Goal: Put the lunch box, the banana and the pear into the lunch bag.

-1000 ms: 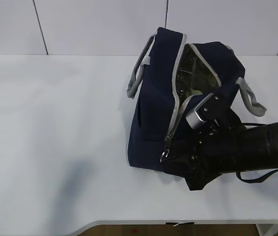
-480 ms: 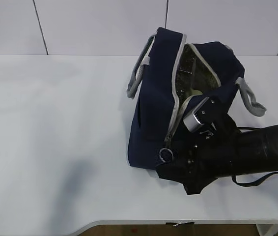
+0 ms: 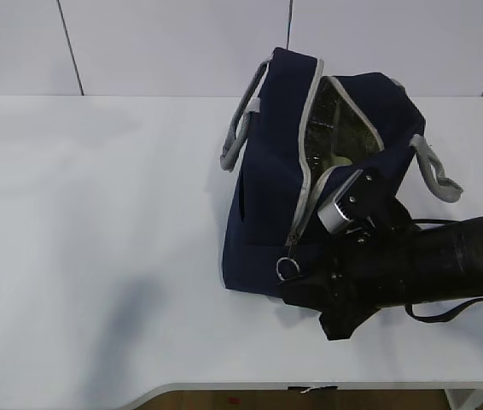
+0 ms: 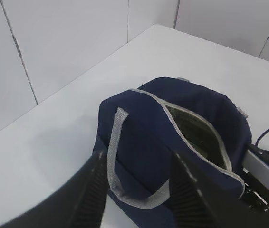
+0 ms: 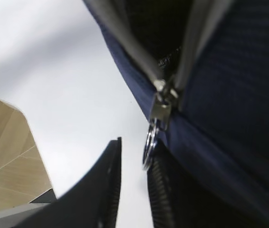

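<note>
The lunch bag (image 3: 327,184) is seen standing on the white bench (image 3: 96,239), toward the right of the exterior view, its zipper (image 3: 305,184) parted along the top so that silver lining and a pale object inside are exposed; whether that object is the lunch box cannot be told; the banana and the pear cannot be made out. The grey handles (image 3: 240,128) are draped over each side of the bag. The right end effector (image 5: 133,190) is brought low at the bag's near end, beside the zipper's ring pull (image 5: 149,142); its fingers (image 5: 103,190) are set only narrowly apart, and the ring is seen hanging just above the gap, at the tip of one finger; whether it is pinched cannot be told. The left end effector (image 4: 139,194) is held above the bag's far side, its fingers about half open with one grey handle (image 4: 118,156) showing between them; nothing is gripped by it.
</note>
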Tool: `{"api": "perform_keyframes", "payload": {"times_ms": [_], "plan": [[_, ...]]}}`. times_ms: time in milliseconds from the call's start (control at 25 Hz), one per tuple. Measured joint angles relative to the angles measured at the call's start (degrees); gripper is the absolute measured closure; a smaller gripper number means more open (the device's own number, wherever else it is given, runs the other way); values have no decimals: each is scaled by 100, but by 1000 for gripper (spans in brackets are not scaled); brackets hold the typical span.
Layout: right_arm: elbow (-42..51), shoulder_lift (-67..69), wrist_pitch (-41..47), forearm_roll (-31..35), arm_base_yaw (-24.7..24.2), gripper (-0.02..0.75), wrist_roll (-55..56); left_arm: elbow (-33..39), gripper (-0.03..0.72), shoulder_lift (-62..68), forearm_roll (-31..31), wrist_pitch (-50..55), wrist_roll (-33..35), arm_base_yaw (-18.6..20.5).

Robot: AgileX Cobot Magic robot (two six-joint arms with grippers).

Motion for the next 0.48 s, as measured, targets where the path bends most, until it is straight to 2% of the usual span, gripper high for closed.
{"api": "perform_keyframes", "payload": {"times_ms": [480], "plan": [[0, 0, -219, 0, 0, 728, -111, 0, 370, 0, 0, 22, 0, 0]]}}
